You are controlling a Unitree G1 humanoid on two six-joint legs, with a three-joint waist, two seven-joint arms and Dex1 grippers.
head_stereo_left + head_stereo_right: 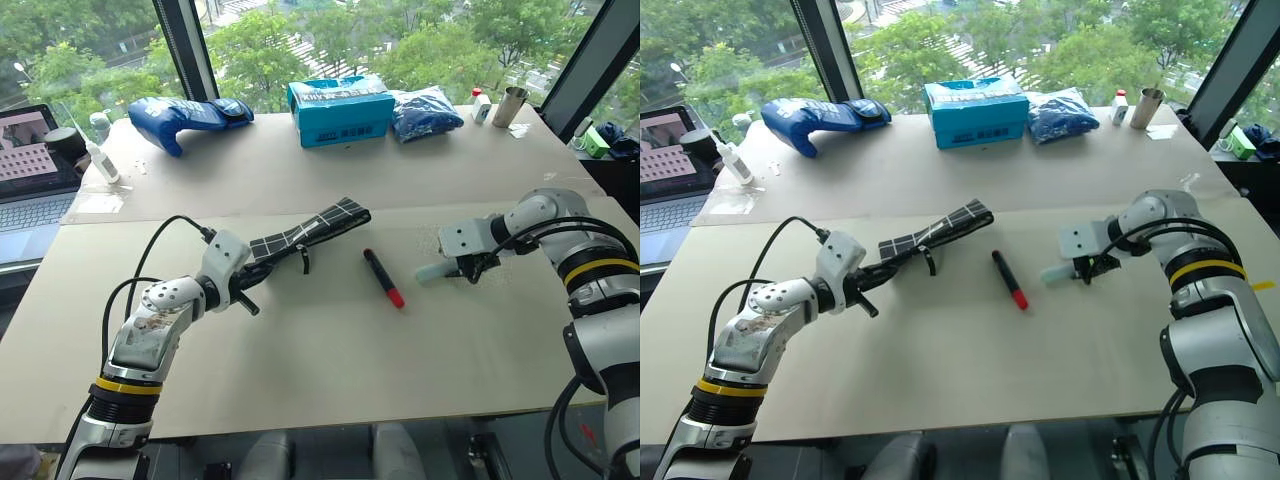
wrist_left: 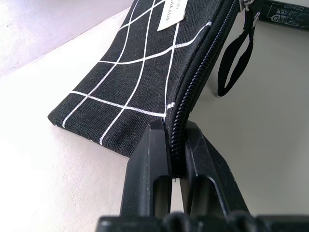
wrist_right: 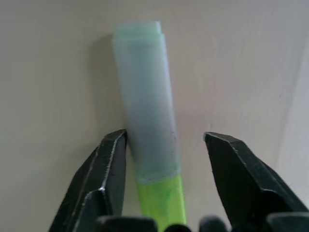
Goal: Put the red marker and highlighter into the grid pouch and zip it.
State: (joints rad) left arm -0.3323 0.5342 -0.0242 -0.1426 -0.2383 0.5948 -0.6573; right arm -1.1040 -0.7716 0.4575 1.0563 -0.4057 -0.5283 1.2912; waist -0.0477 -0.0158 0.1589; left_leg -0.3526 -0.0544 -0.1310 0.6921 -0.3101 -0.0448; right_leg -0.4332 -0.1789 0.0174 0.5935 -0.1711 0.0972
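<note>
On the pale table [image 1: 330, 370] in front of us, the grid pouch [image 1: 318, 226] is the biggest of our things: it stretches away from our left gripper [image 2: 176, 145], which is clamped tight on the pouch's near end right at the zipper seam, with one finger on each side of the zipper teeth. The pouch stands edge-up and is held slightly off the table at our end, and its black pull cord [image 2: 235, 60] dangles in a loop further along the zipper. Just to the right of the pouch's far tip and slightly nearer to us lies the red marker [image 1: 384, 278], flat on the table between our two arms, untouched and well apart from both grippers, its red end pointing toward us. Over on our right, the highlighter [image 3: 147, 106] lies on the table, and our right gripper [image 3: 166, 150] points down over it with its jaws partly open. The fingers [image 3: 108, 164] straddle the pale body near its yellow-green cap; one sits against the barrel and the other stands off with a gap.
</note>
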